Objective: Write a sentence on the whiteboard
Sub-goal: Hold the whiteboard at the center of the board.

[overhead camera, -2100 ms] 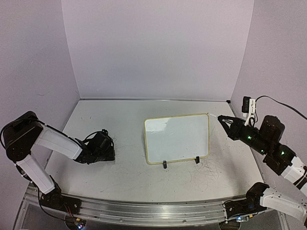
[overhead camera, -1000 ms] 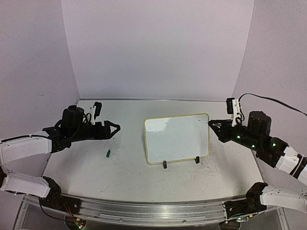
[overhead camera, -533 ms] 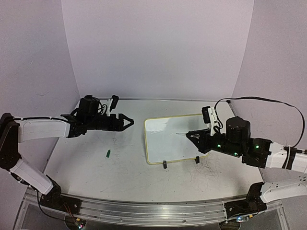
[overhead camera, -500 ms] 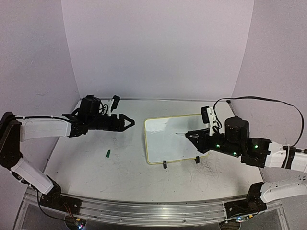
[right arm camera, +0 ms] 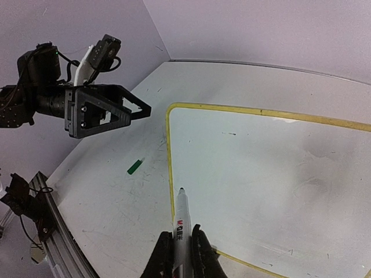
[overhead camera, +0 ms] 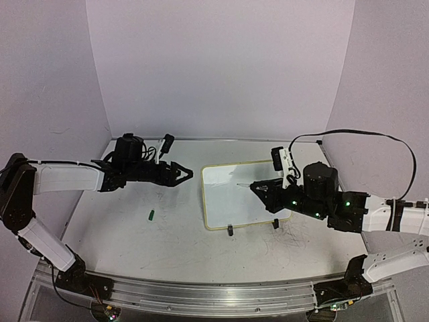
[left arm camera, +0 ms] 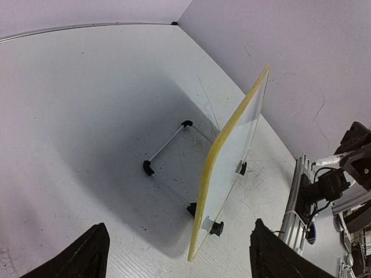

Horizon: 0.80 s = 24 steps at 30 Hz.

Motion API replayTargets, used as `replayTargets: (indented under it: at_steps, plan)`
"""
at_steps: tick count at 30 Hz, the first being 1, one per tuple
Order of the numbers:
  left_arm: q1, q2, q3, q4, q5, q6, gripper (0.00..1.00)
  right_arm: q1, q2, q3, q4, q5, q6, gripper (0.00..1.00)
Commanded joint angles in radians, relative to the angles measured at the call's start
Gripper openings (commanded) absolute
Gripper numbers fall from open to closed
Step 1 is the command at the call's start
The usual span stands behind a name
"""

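The whiteboard (overhead camera: 258, 204) stands tilted back on two black clip feet mid-table, its face blank apart from faint smudges. My right gripper (overhead camera: 256, 189) is in front of its middle, shut on a white marker (right arm camera: 181, 217). The uncapped tip hangs in front of the board (right arm camera: 266, 156), nearer its middle than the left yellow frame. My left gripper (overhead camera: 186, 173) hovers open and holds nothing, just left of the board's upper left corner. In the left wrist view the whiteboard (left arm camera: 229, 147) appears edge-on between the wide-apart fingers (left arm camera: 90, 255).
A small green marker cap (overhead camera: 151, 215) lies on the table left of the board, also in the right wrist view (right arm camera: 134, 167). A wire stand (left arm camera: 168, 162) props the board from behind. The purple walls close the back and sides.
The left arm has lifted off the table and swung right toward the board's left edge. The right arm has carried the marker leftward across the board's face.
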<state>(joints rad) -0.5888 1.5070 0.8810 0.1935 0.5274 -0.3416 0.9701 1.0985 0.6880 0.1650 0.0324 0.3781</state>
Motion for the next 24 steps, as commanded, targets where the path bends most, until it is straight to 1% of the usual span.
replayTargets:
  at_steps: [1, 6, 13, 16, 19, 24]
  plan:
    - [0.002, -0.014, 0.009, 0.055, 0.031, 0.023, 0.85, 0.006, -0.017, 0.014, 0.050, 0.047, 0.016, 0.00]
    - [0.002, 0.029, 0.019, 0.055, 0.042, -0.005, 0.84, 0.008, -0.014, 0.005, 0.058, 0.058, 0.023, 0.00]
    - [0.006, 0.083, 0.070, 0.064, 0.166, -0.062, 0.83, 0.007, 0.000, 0.009, 0.061, 0.057, 0.004, 0.00]
    - [0.006, 0.095, 0.104, 0.064, 0.172, -0.087, 0.83, 0.008, -0.017, 0.002, 0.061, 0.065, -0.001, 0.00]
    - [0.008, 0.111, 0.131, 0.064, 0.147, -0.079, 0.83, 0.007, -0.031, -0.004, 0.061, 0.075, 0.001, 0.00]
    - [0.010, 0.155, 0.166, 0.065, 0.226, -0.047, 0.83, 0.008, -0.043, -0.017, 0.072, 0.072, 0.005, 0.00]
